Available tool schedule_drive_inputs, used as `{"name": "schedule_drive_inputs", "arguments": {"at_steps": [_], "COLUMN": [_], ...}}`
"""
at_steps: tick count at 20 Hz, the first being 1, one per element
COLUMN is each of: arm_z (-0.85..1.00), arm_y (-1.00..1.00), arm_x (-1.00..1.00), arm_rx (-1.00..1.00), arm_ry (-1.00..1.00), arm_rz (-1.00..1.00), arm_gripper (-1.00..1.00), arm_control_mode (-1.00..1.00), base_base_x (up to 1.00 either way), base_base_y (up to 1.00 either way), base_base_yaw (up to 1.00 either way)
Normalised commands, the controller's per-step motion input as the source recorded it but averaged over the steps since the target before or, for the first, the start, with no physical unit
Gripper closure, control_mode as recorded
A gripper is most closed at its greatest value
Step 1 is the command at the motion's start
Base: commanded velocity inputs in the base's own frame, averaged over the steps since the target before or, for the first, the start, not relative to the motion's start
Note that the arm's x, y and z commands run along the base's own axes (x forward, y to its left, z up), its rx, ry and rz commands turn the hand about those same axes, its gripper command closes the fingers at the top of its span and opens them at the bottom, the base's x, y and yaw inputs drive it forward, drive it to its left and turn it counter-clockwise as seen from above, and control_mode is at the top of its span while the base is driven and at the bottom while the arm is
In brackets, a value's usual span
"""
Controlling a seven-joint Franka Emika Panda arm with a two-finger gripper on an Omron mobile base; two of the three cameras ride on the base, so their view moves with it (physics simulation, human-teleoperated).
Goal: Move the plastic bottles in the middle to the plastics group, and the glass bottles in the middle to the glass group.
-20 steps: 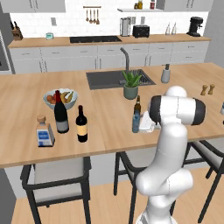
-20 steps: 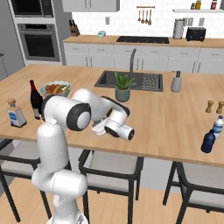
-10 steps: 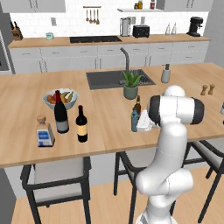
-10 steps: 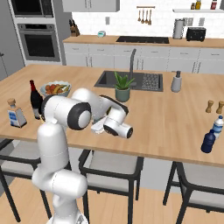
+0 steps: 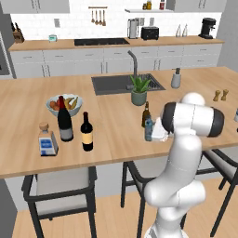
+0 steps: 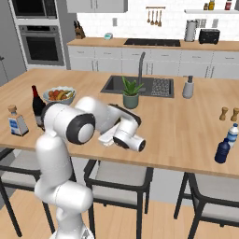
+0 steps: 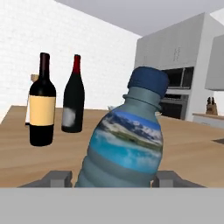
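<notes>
Translucent blue, the plastic bottle (image 5: 148, 129) is tilted between the hidden fingers, the brown beer bottle (image 5: 146, 114) close behind it

Right base view: the arm covers both

Hand view: the plastic bottle (image 7: 124, 140) leans between the fingertips (image 7: 56, 177) (contact unclear, grip unknowable)

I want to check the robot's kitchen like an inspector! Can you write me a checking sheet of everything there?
Surface: wooden island counter with a sink.
Job's things: plastic bottle, tilted in the hand view between the jaws; brown bottle beside it; yellow-label wine bottle; grey-label wine bottle; square bottle; two blue bottles far right.
Clutter: fruit bowl, plant.
Gripper: around the plastic bottle; contact unclear.
Cables: nothing seen.
Surroundings: stools, cabinets, oven.
</notes>
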Motion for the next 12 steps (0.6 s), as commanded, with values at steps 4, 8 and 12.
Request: {"name": "schedule_drive_inputs", "arguments": {"at_steps": [4,8,12], "arm_z": [0.5,0.49,0.41], "arm_y": [-0.67,-0.8,-0.83], "arm_x": [-0.37,-0.23,-0.29], "arm_rx": [0.0,0.0,0.0], "arm_ry": [-0.16,-0.15,-0.06], "arm_rz": [-0.01,-0.12,-0.24], "arm_gripper": [1.0,1.0,1.0], "arm_control_mode": [-1.0,-1.0,-1.0], "base_base_x": [0.0,0.0,0.0], "base_base_y": [0.0,0.0,0.0], "base_base_yaw": [0.0,0.0,0.0]}}
